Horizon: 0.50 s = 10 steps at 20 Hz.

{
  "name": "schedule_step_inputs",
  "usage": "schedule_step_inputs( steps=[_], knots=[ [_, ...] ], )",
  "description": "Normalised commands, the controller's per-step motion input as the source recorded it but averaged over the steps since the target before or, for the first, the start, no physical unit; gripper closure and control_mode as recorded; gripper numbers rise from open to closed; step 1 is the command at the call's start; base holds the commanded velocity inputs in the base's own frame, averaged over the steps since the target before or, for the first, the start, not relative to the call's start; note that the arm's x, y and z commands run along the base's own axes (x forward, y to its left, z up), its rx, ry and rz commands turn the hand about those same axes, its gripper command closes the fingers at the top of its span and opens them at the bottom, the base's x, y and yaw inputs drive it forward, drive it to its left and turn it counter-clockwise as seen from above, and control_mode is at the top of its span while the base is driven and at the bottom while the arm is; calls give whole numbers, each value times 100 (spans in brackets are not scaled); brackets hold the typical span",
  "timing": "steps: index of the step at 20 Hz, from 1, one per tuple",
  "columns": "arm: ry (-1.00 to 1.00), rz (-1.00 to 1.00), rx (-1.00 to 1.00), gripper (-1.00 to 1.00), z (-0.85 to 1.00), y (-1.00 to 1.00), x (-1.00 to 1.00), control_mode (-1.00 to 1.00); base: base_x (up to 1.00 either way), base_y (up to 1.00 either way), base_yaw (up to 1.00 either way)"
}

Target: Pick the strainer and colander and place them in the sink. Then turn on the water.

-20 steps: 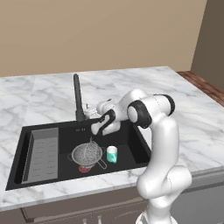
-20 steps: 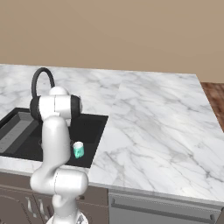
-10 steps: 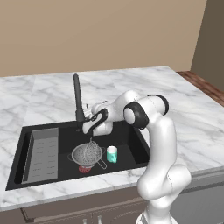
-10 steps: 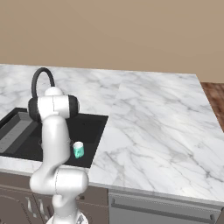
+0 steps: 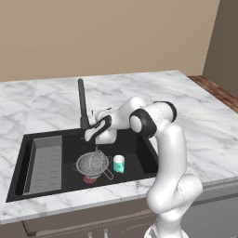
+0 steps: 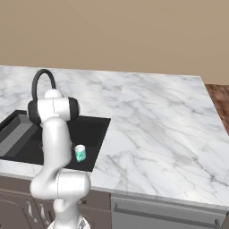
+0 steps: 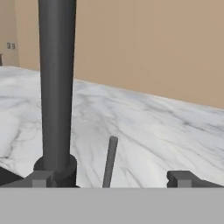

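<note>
Fingers [image 7: 43, 178] spread wide, gripping nothing, gripper [image 5: 91, 135] low at base of black faucet [image 5: 83, 104] w/ thin lever [image 7: 110, 161] between them; colander [image 5: 92, 164] w/ strainer in it inside sink [image 5: 144, 153], beside teal cup [image 5: 119, 163], marble counter [image 5: 46, 97] around.

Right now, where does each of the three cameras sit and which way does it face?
Left base view: behind the arm on its left, looking down into the sink; the arm rises at lower right, the tool open by the faucet, above the colander and teal cup.
Right base view: behind on the right, looking over the marble counter; the arm rises at lower left.
Hand view: on the hand, facing the faucet column and its thin lever; fingertips at the bottom.
Shared: both base views show sink, faucet and cup.
</note>
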Motion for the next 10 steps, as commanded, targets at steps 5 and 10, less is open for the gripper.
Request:
schedule_step_inputs(
  steps=[5, 10],
  knots=[
    [-3, 0, 1, -100, -8, -2, 8, -100, 0, 0, 0],
    [-1, 0, 3, -100, -6, -13, 4, -100, 0, 0, 0]
  ],
)
